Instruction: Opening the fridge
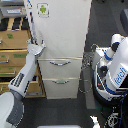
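Note:
The fridge (62, 30) stands in the middle of the exterior view, tall and cream-white, with a green-and-white sticker (43, 10) at the top of its upper door. A thin vertical handle (32, 22) runs along the door's left edge. Below are two drawers with horizontal handles (60, 63) (61, 81). My arm reaches up from the bottom left. My gripper (39, 46) is at the lower left corner of the upper door and looks shut on the bottom end of the handle. The door stands closed or barely ajar; the interior is hidden.
A tan wooden drawer cabinet (12, 52) stands close against the fridge on the exterior view's left, right behind my arm. A white-and-blue rounded robot (116, 67) with cables (90, 62) stands on the exterior view's right. The floor (100, 25) is dark.

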`<move>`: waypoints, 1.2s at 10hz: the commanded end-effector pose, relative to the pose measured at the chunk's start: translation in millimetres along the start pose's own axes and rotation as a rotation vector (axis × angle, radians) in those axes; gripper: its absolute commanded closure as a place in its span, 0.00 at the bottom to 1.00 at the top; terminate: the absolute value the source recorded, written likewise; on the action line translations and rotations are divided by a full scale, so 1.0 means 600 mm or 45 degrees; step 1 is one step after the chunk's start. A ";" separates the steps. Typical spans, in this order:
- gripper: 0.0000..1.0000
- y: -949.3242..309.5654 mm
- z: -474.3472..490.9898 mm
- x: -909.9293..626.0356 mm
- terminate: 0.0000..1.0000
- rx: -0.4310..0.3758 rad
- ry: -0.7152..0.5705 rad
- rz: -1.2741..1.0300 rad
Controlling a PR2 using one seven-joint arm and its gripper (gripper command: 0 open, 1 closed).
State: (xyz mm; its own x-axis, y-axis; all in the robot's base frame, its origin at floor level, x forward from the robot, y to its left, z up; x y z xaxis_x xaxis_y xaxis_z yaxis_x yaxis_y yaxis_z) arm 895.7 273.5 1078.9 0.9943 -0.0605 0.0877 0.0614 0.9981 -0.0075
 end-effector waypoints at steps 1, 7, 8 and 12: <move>0.00 0.068 -0.017 0.045 0.00 -0.014 0.005 0.045; 1.00 0.075 -0.057 0.025 0.00 -0.037 0.026 -0.012; 1.00 0.072 -0.053 0.024 0.00 -0.036 0.021 -0.018; 1.00 0.054 -0.062 0.028 0.00 -0.040 0.024 -0.040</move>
State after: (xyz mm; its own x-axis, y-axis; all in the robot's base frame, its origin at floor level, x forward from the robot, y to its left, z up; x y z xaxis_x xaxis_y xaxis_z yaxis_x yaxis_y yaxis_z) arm 917.0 316.8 1088.0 0.9961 -0.0444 0.0760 0.0472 0.9982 -0.0364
